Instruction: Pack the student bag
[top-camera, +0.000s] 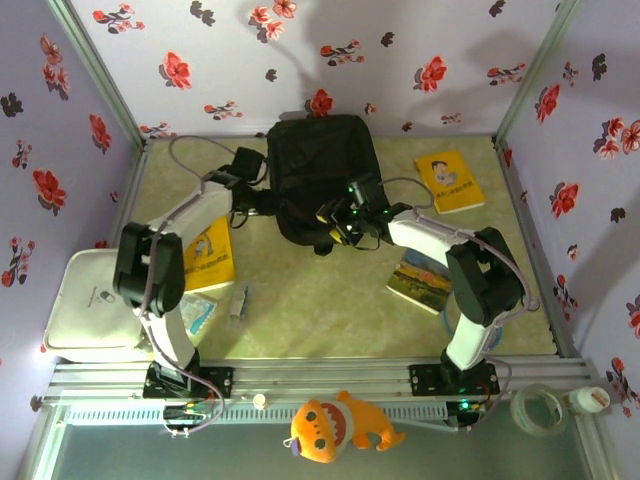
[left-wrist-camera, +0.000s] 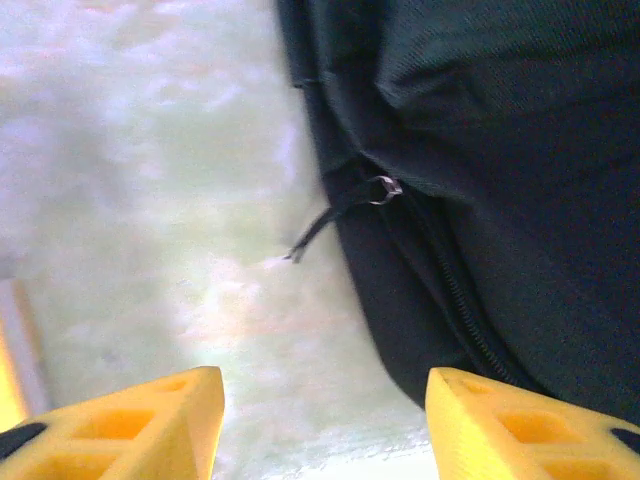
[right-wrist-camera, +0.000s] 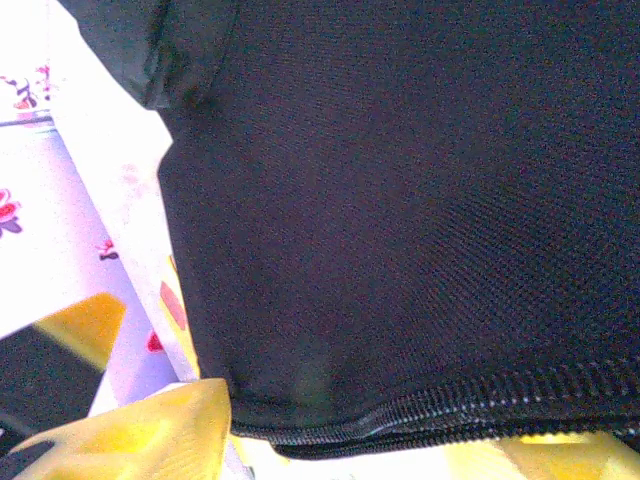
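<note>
The student bag (top-camera: 322, 175) lies at the far middle of the table (top-camera: 320, 300), apparently already unzipped; the left gripper (left-wrist-camera: 325, 390) beside it and the right gripper (right-wrist-camera: 350, 445) at its zip (right-wrist-camera: 450, 405) both stand apart and empty, so the next move is probably to fetch the things to pack.

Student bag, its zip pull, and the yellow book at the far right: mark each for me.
student bag (top-camera: 322, 170), top external view, middle of its black fabric.
zip pull (left-wrist-camera: 385, 188), left wrist view, its metal ring.
yellow book (top-camera: 449, 181), top external view, centre of its cover.
</note>
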